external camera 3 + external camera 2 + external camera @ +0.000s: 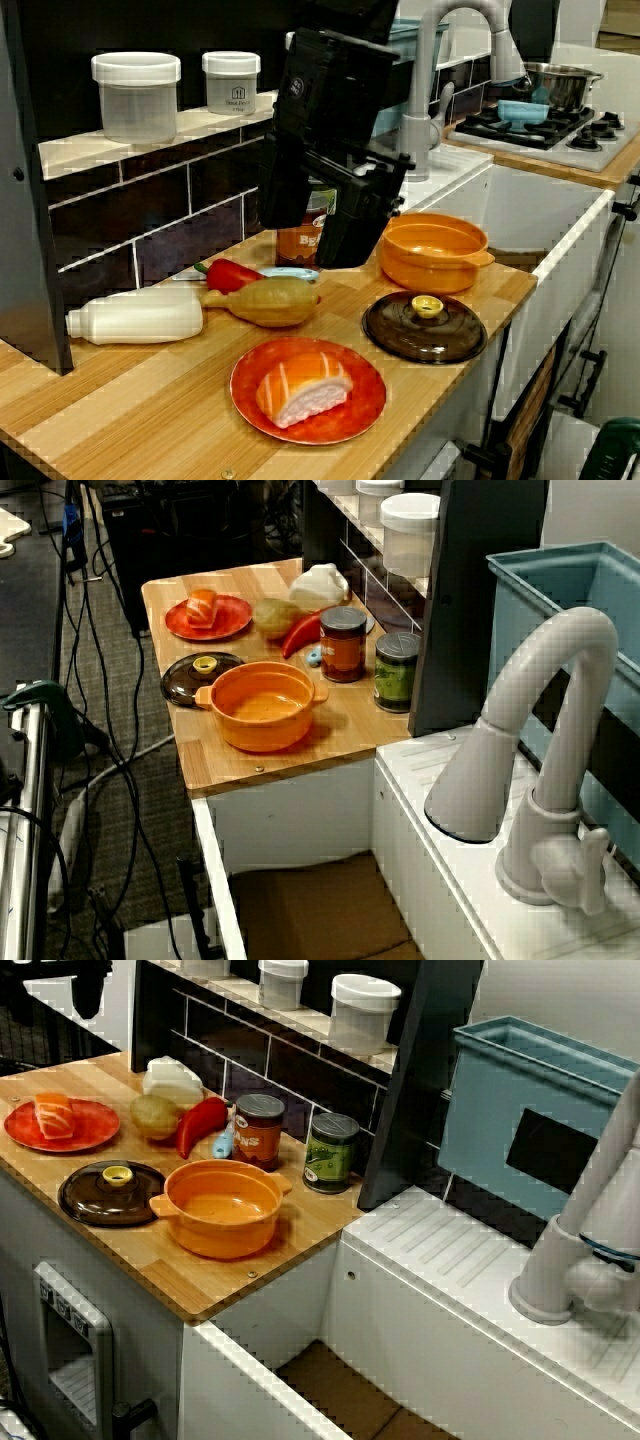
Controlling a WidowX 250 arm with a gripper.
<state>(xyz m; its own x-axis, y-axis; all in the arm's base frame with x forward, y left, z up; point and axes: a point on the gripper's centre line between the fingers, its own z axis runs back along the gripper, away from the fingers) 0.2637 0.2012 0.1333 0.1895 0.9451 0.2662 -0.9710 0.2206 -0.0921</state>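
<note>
In the view from the counter's end, a black gripper (335,215) hangs low over the wooden counter (130,410). It stands in front of a red-brown can (298,245) and just left of the orange pot (432,252). Its two fingers show apart with a gap between them, so the jaws stand open. A brown lid (425,325) lies in front of the pot. In the front view and the sink-side view no gripper shows, except for its fingers at the top left edge of one. There the red-brown can (260,1130), a green can (330,1152) and the pot (222,1208) stand uncovered.
A red plate (350,400) carries a salmon sushi piece (300,390). A potato (265,300), a red pepper (230,273) and a white bottle (135,318) lie by the tiled wall. Jars (362,1010) line the shelf. A faucet (540,740), a blue bin (530,1110) and the sink (330,1390) are beyond.
</note>
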